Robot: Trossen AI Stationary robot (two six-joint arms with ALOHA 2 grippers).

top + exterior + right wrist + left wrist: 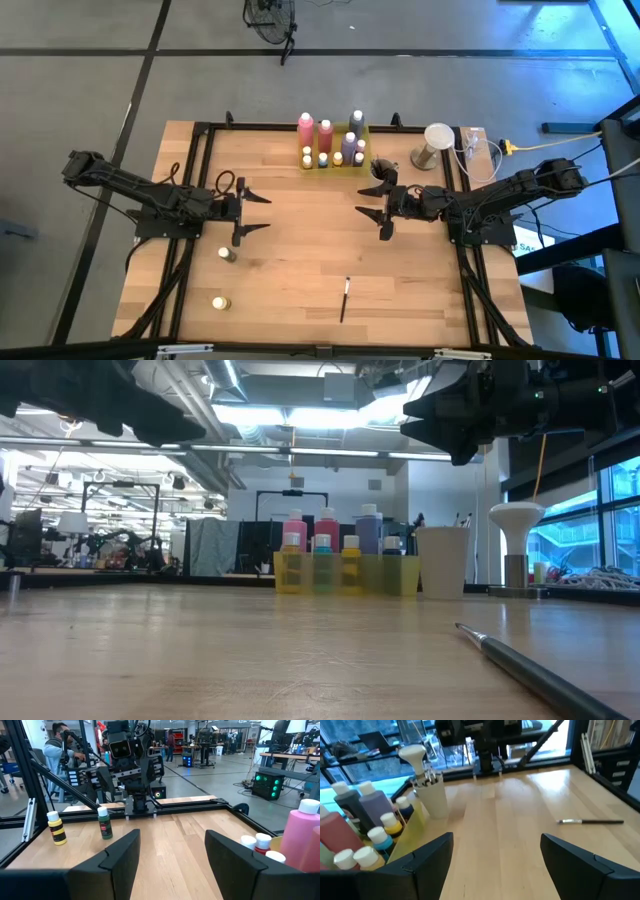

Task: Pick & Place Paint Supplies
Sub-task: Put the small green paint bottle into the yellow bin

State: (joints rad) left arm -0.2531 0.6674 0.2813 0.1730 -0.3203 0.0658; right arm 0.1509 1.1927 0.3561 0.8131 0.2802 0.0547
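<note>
A translucent yellow tray [333,152] at the table's far middle holds pink, purple and grey paint bottles [350,825] standing upright. Beside it stands a pale cup [442,560] with brushes in it. One dark-handled paintbrush [345,298] lies flat near the front edge. Two small bottles, yellow [56,827] and green [104,823], stand on the left front of the table. My left gripper [262,213] hovers open at mid-left, above the table. My right gripper [368,210] hovers open at mid-right, facing it. Neither has anything between its fingers.
A white mushroom-shaped object [437,140] and a coil of cable [480,150] sit at the far right corner. A black frame [200,130] edges the wooden table. Bare wood lies between the two grippers. People stand in the room beyond the table's left side [57,747].
</note>
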